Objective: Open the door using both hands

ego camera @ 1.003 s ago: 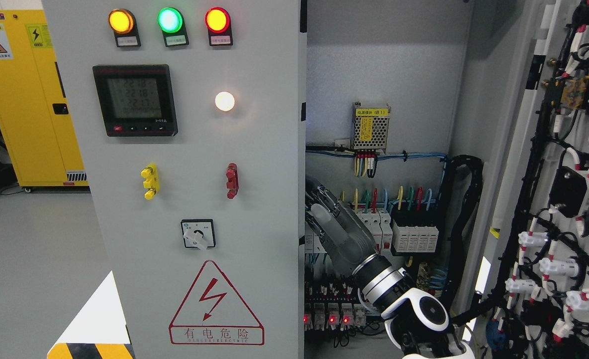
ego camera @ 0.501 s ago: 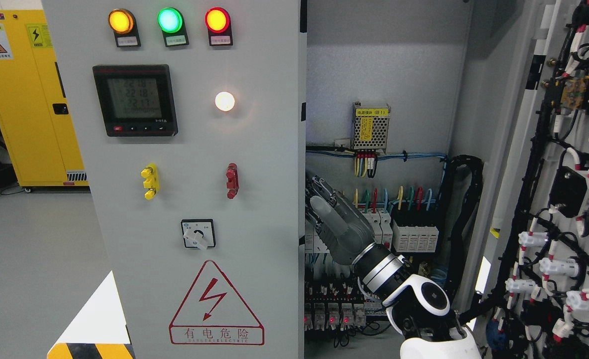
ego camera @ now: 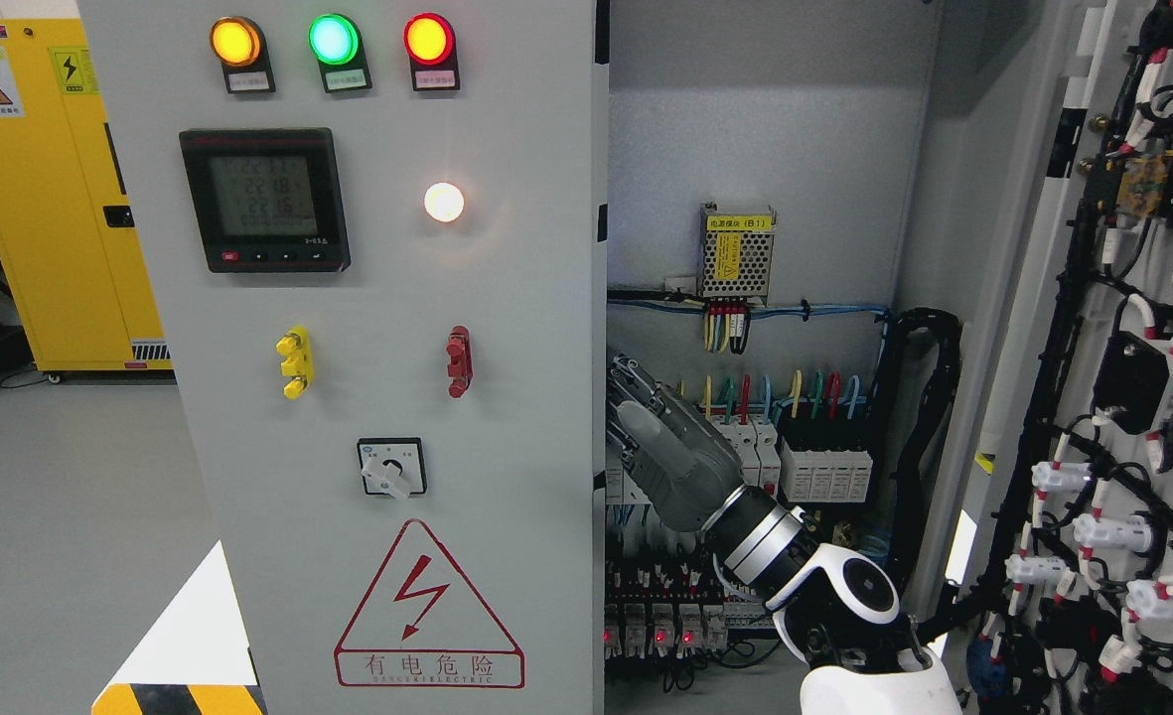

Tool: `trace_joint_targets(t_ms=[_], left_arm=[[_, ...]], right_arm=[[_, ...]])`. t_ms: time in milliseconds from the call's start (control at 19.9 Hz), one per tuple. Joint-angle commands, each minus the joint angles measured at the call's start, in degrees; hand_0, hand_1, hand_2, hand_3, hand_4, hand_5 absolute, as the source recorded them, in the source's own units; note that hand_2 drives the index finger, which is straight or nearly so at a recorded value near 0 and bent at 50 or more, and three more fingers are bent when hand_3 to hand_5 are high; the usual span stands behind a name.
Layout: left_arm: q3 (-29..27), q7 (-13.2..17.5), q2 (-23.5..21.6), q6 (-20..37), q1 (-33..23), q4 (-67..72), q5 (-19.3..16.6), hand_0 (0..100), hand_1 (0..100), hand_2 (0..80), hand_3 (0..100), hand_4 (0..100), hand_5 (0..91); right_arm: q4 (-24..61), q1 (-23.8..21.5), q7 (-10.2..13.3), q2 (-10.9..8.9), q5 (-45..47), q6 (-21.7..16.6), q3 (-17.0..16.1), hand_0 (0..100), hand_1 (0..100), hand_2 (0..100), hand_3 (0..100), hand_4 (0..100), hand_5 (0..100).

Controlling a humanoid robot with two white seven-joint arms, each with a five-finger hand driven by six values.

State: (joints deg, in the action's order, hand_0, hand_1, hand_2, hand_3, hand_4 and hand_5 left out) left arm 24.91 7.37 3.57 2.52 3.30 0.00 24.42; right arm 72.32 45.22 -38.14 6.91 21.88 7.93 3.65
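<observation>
— While its arm comes in from the lower right, where does the right robot hand point(ego camera: 660, 447) sit?

— Inside the open cabinet, its grey back facing the camera and its fingers point(ego camera: 626, 382) reaching to the inner edge of the left door point(ego camera: 507, 397). They go out of sight right at that edge, so I cannot tell whether they are curled around it or merely laid against it.

— And that door itself?

— It fills the left half of the view, its front turned towards the camera. It carries three lamps at the top, amber point(ego camera: 235, 42), green point(ego camera: 334, 39) and red point(ego camera: 428, 39), a digital meter point(ego camera: 264, 199) below them, a lit white lamp point(ego camera: 444, 203), a yellow handle point(ego camera: 293, 361), a red handle point(ego camera: 459, 360), a rotary switch point(ego camera: 391, 467) and a red warning triangle point(ego camera: 429, 606).

— What lies behind the robot hand?

— White circuit breakers point(ego camera: 760, 452) with coloured wires, a perforated power supply point(ego camera: 738, 253) higher on the back wall, and rows of relays point(ego camera: 660, 621) with small red lights lower down.

— The other door?

— The right door point(ego camera: 1122, 397) stands swung wide, its wired inner face showing at the right edge. A yellow cabinet point(ego camera: 50, 189) stands at the far left.
</observation>
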Motion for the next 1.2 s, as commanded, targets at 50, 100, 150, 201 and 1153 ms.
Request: trace_joint_targets(t_ms=[50, 100, 150, 201, 1153], left_arm=[[0.05, -0.08, 0.65, 0.3, 0.12, -1.05, -0.07, 12, 56, 0.0, 0, 0, 0.0], [0.05, -0.16, 0.74, 0.3, 0.12, -1.14, -0.07, 12, 56, 0.0, 0, 0, 0.0], [0.05, -0.25, 0.83, 0.3, 0.12, -1.05, -0.07, 12, 56, 0.0, 0, 0, 0.0], [0.05, -0.25, 0.83, 0.3, 0.12, -1.14, -0.07, 12, 56, 0.0, 0, 0, 0.0], [-0.13, -0.69, 1.0, 0.12, -0.4, -0.35, -0.07, 12, 56, 0.0, 0, 0, 0.0]], right_arm=[[-2.62, 0.57, -0.26, 0.03, 0.1, 0.33, -1.8, 0, 50, 4, 0, 0, 0], [-2.62, 0.57, -0.26, 0.03, 0.1, 0.33, -1.8, 0, 50, 4, 0, 0, 0], [-2.62, 0.57, -0.26, 0.03, 0.1, 0.33, -1.8, 0, 50, 4, 0, 0, 0], [-2.79, 0.57, -0.26, 0.03, 0.36, 0.33, -2.06, 0, 50, 4, 0, 0, 0], [-1.74, 1.45, -5.45, -0.06, 3.17, 3.23, -2.24, 0, 50, 4, 0, 0, 0]])
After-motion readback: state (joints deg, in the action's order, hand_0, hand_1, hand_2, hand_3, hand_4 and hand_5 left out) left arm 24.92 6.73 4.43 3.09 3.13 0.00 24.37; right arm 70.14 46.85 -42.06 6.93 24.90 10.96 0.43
